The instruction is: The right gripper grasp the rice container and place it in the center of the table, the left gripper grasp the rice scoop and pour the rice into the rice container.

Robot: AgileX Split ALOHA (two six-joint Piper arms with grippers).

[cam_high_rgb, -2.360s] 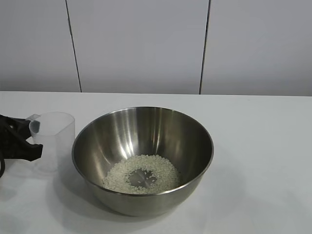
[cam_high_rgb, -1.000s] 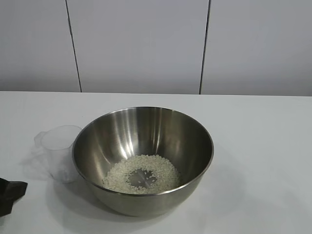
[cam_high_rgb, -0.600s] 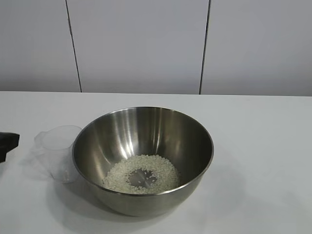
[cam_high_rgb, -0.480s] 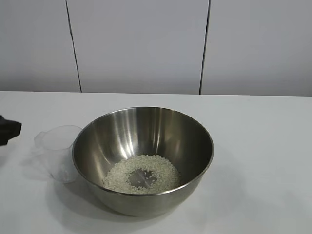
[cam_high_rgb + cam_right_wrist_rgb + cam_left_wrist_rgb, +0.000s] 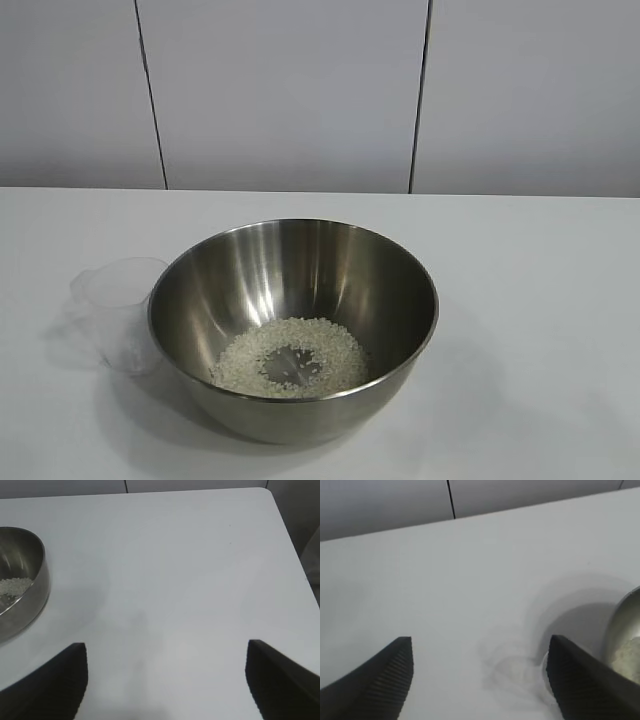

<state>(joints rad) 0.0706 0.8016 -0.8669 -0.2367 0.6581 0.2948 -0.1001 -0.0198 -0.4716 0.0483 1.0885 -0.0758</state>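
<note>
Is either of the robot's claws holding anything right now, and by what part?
Nothing is held. The left end effector and right end effector are both open and empty; the rice scoop stands free beside the rice container.

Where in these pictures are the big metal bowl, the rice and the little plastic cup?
rice container (image 5: 300, 265): exterior view, middle of the picture.
rice (image 5: 240, 360): exterior view, bottom of the container.
rice scoop (image 5: 125, 320): exterior view, clear side wall.

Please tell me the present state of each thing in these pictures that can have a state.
rice container: upright on the table, rice inside.
rice: lying in a ring on the container's bottom.
rice scoop: upright, empty, released, beside the container.
left gripper: open, holding nothing.
right gripper: open, holding nothing.
</note>
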